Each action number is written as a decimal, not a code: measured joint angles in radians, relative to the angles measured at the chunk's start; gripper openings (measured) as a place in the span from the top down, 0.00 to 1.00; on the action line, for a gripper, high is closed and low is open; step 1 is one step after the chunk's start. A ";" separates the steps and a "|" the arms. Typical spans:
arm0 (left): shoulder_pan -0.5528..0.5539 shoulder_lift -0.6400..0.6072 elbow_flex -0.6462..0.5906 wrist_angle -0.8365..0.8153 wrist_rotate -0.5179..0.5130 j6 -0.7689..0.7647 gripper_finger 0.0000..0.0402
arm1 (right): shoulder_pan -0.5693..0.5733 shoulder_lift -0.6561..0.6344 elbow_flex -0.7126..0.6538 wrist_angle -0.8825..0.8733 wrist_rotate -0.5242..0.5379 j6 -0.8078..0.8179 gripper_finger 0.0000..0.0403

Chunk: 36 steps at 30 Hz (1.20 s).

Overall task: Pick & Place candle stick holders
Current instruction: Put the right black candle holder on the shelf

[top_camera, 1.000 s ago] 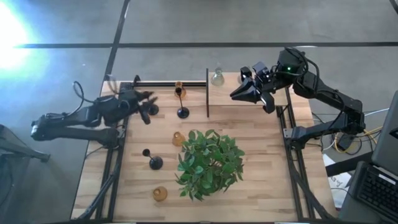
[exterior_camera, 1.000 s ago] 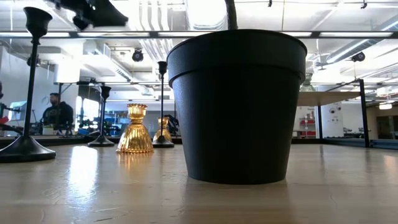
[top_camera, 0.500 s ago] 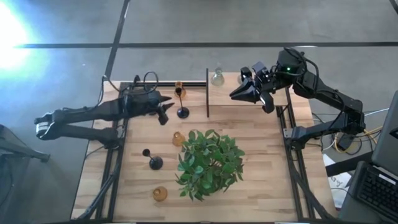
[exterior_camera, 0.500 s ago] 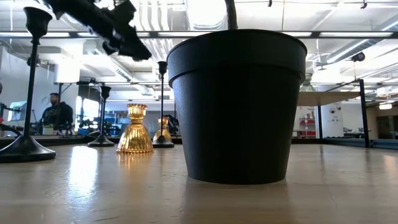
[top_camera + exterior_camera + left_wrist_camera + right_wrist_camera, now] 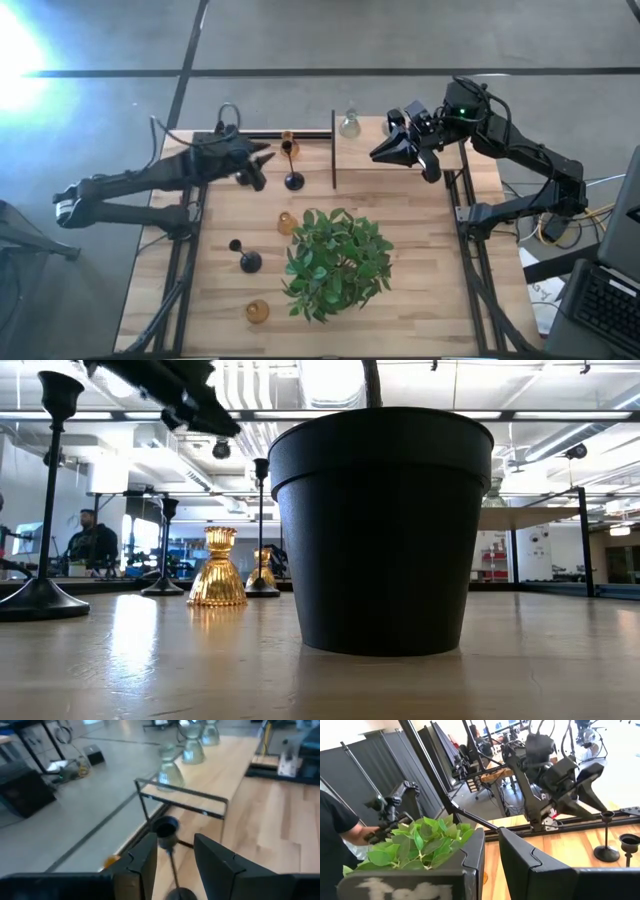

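Observation:
My left gripper (image 5: 264,165) (image 5: 175,839) is open and held above the table at the far left. Its fingers stand short of the cup of a black thin-stemmed holder (image 5: 166,827) (image 5: 293,181) without touching it. A second black holder (image 5: 245,261) stands near the left. Amber glass holders (image 5: 286,222) stand by the far rail (image 5: 290,138), left of the plant and near the front edge (image 5: 258,311). Three clear glass holders (image 5: 170,771) line the far edge. My right gripper (image 5: 377,153) (image 5: 491,832) is shut and empty, raised at the far right.
A green leafy plant (image 5: 336,258) in a black pot (image 5: 380,530) fills the table's middle. A thin black rail frame (image 5: 333,150) stands at the far middle, close beyond the black holder. A person (image 5: 335,830) shows in the room beyond the table.
My left gripper has gone toward the table's right edge and then a little toward the far edge, nearing the black holder by the rail. My right gripper has kept still. No holder has moved.

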<state>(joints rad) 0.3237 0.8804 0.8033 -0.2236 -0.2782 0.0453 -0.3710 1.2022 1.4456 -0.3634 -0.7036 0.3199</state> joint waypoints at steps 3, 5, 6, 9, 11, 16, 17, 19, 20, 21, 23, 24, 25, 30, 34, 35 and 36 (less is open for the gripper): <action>0.005 -0.032 -0.004 0.008 0.074 0.001 0.67 | 0.000 0.000 0.000 -0.001 0.000 -0.020 0.87; 0.009 -0.048 -0.004 0.033 0.139 -0.006 0.67 | 0.000 0.000 0.000 0.000 0.004 -0.033 0.87; 0.009 -0.051 -0.004 0.054 0.170 -0.014 0.67 | 0.000 0.000 0.000 0.000 0.008 -0.035 0.87; 0.010 -0.042 -0.004 0.152 0.268 -0.037 0.67 | 0.000 0.000 0.000 -0.001 0.023 -0.036 0.87; 0.009 -0.027 -0.002 0.235 0.323 -0.060 0.67 | 0.000 0.000 0.000 -0.002 0.024 -0.036 0.87; 0.010 0.032 0.045 0.303 0.376 -0.047 0.67 | 0.000 0.000 0.000 -0.004 0.024 -0.035 0.87; 0.010 0.040 0.056 0.292 0.376 -0.028 0.67 | 0.000 0.000 0.000 -0.005 0.024 -0.035 0.87; 0.010 0.046 0.077 0.243 0.364 -0.001 0.67 | 0.000 0.000 0.000 -0.008 0.024 -0.034 0.87; 0.009 0.046 0.084 0.217 0.341 0.009 0.67 | 0.000 0.000 0.000 -0.008 0.024 -0.033 0.87; 0.009 0.045 0.089 0.189 0.312 0.015 0.67 | 0.000 0.000 0.000 -0.012 0.026 -0.032 0.87; 0.010 0.039 0.092 0.125 0.264 0.017 0.67 | 0.000 0.000 0.000 -0.029 0.026 -0.033 0.87; 0.010 0.038 0.092 0.092 0.245 0.015 0.67 | 0.000 0.000 0.000 -0.037 0.027 -0.033 0.87; 0.010 0.038 0.090 0.058 0.227 0.010 0.67 | 0.000 0.000 0.000 -0.045 0.027 -0.035 0.87; 0.010 0.047 0.047 -0.051 0.198 -0.019 0.67 | 0.000 0.000 0.000 -0.052 0.027 -0.043 0.87; 0.010 0.063 0.002 -0.064 0.191 -0.046 0.67 | 0.000 0.000 0.000 -0.052 0.027 -0.044 0.87; 0.010 0.067 -0.010 -0.065 0.180 -0.048 0.67 | 0.000 0.000 0.000 -0.052 0.027 -0.044 0.87; 0.010 0.070 -0.020 -0.064 0.165 -0.051 0.67 | 0.000 0.000 0.000 -0.052 0.027 -0.043 0.87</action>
<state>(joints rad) 0.3332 0.9508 0.7829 -0.2881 -0.1135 -0.0059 -0.3710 1.2018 1.4456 -0.4152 -0.6769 0.2765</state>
